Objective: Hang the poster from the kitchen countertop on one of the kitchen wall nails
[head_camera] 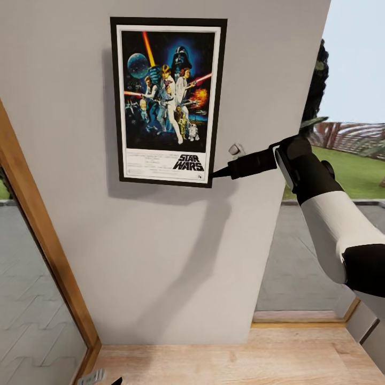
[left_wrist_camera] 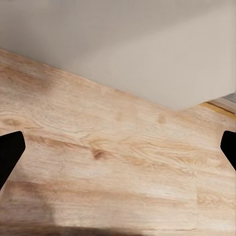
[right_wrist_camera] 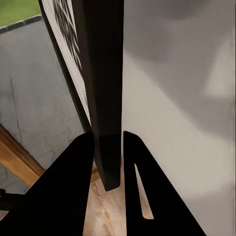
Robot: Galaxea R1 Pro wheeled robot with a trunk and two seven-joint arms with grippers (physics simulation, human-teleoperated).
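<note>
The poster (head_camera: pixel 168 101) is held upright in front of the light grey wall (head_camera: pixel 160 256), its Star Wars title at the bottom. My right gripper (head_camera: pixel 216 172) reaches in from the right and is shut on the poster's lower right corner. In the right wrist view the black frame edge (right_wrist_camera: pixel 103 98) runs between the two dark fingers (right_wrist_camera: pixel 73 182) of the right gripper (right_wrist_camera: pixel 108 135). The left gripper (left_wrist_camera: pixel 118 150) hangs low over the floor, open, with nothing between its tips. A small pale nail can be made out on the wall. The kitchen countertop is out of view.
Light wooden floor (head_camera: pixel 240 358) runs along the wall's foot. A wooden-framed glass pane (head_camera: pixel 37 224) borders the wall on the left. The wall ends at a corner on the right, where glazing (head_camera: pixel 305 256) looks out on paving and lawn.
</note>
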